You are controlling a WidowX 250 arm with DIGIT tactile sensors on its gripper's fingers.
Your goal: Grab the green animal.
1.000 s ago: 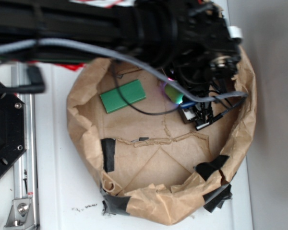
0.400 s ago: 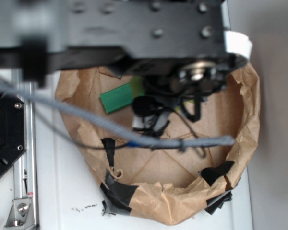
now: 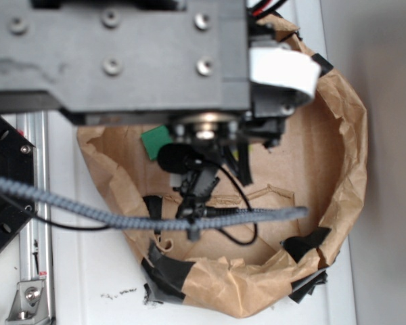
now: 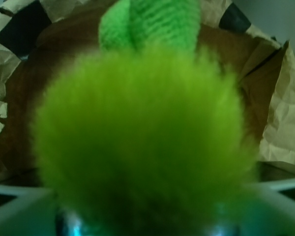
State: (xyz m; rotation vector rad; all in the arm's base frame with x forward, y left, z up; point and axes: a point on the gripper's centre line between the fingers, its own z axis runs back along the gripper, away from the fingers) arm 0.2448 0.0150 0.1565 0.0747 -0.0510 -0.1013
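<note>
In the wrist view the green animal (image 4: 142, 142) fills nearly the whole picture – a fuzzy lime body with a brighter knitted tip at the top. It sits so close to the camera that it is most probably held between the jaws, but the fingertips themselves cannot be made out, so whether they pinch it cannot be told for sure. In the exterior view the arm (image 3: 122, 61) covers the upper part of the paper bowl (image 3: 345, 135), and the toy is hidden below it. A flat green block (image 3: 155, 141) shows only one corner beside the arm. The crumpled paper walls stand high around – the open way for moving is upward, and the grey cable (image 3: 142, 218) hangs across the bowl's middle.
</note>
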